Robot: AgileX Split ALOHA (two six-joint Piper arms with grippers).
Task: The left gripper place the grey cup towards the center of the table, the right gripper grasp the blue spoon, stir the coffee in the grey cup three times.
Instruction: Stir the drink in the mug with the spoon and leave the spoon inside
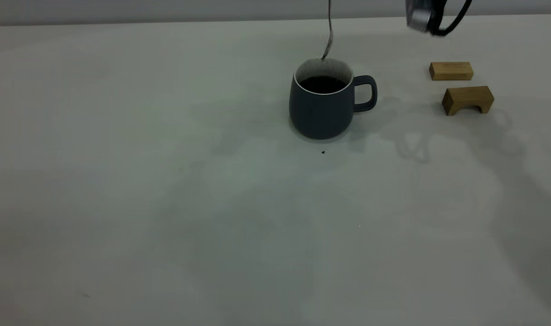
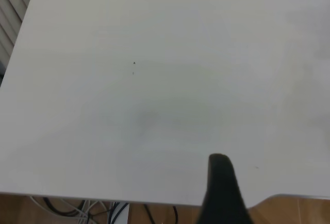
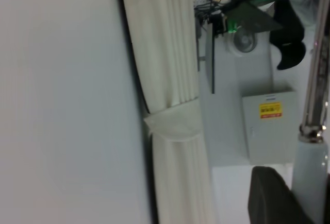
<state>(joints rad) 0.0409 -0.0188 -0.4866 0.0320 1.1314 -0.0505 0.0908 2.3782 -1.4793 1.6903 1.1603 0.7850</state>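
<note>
Slate-grey matte mug [image 1: 321,108] looks heavy and steady, while the slim, slippery metal-bowled spoon [image 1: 327,43] hangs above its coffee [image 1: 322,84], pinched by the handle by the right gripper [image 3: 289,198]; the left gripper is empty, though whether it is open or closed I cannot tell.

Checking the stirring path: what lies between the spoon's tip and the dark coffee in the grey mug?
Nothing: in the exterior view the slim metal spoon hangs above the coffee, only the mug's white inner wall behind.
</note>
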